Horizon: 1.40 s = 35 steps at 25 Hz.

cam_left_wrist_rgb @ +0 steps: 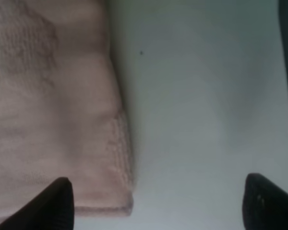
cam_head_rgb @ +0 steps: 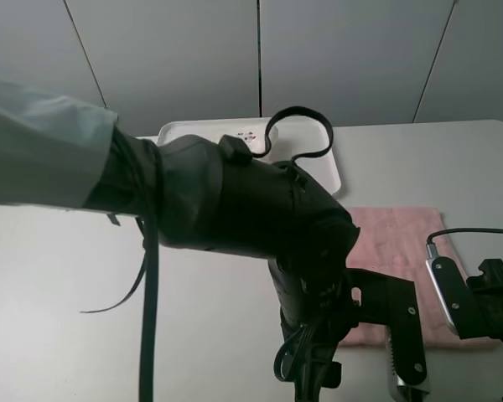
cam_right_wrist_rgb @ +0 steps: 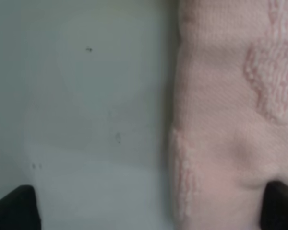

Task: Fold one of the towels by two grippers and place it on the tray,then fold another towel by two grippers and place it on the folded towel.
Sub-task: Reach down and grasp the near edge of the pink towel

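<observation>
My left gripper (cam_left_wrist_rgb: 161,208) and right gripper (cam_right_wrist_rgb: 149,213) are spread wide, holding nothing, each straddling an edge of the pink towel (cam_head_rgb: 402,243). It lies lower right in the high view.

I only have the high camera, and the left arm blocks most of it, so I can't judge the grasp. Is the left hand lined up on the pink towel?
Observer: The left hand is open and straddles a corner of the pink towel, one side over cloth, the other over bare table.
Operator: And the right hand?
Observer: The right hand is open too. It straddles the towel's edge and grips nothing.
</observation>
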Motion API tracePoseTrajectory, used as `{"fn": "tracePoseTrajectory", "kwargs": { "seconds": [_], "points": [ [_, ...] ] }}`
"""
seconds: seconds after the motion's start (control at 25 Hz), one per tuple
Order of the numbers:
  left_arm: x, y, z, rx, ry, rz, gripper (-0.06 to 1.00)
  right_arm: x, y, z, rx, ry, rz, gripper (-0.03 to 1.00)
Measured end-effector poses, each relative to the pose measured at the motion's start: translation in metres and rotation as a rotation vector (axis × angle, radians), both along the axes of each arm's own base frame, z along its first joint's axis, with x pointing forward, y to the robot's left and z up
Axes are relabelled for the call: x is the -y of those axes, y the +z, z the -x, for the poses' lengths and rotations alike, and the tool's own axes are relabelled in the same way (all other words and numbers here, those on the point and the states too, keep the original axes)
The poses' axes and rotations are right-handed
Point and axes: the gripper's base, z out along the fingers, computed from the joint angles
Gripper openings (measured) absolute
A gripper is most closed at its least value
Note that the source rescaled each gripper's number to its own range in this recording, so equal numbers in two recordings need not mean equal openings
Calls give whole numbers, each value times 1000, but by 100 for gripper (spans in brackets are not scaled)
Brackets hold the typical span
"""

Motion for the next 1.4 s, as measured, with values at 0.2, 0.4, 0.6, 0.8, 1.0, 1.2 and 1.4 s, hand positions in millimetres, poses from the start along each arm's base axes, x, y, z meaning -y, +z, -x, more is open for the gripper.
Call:
{"fn": "tracePoseTrajectory", "kwargs": {
  "seconds": [0.2, 0.4, 0.6, 0.8, 1.0, 1.2, 1.4],
  "points": [
    [1, -5, 0, -6, 34, -2, 92, 0, 0, 0, 0, 0, 0, 100],
    [4, -6, -2, -11, 80, 6, 92, 0, 0, 0, 0, 0, 0, 100],
    [17, -7, -6, -27, 111, -24, 92, 0, 0, 0, 0, 0, 0, 100],
    [18, -8, -4, -38, 105, -79, 92, 0, 0, 0, 0, 0, 0, 100],
    [14, -8, -6, -10, 98, -119, 92, 0, 0, 0, 0, 0, 0, 100],
    [16, -9, -7, -3, 102, -106, 92, 0, 0, 0, 0, 0, 0, 100],
    [15, -21, -7, -10, 101, -131, 92, 0, 0, 0, 0, 0, 0, 100]
  ]
}}
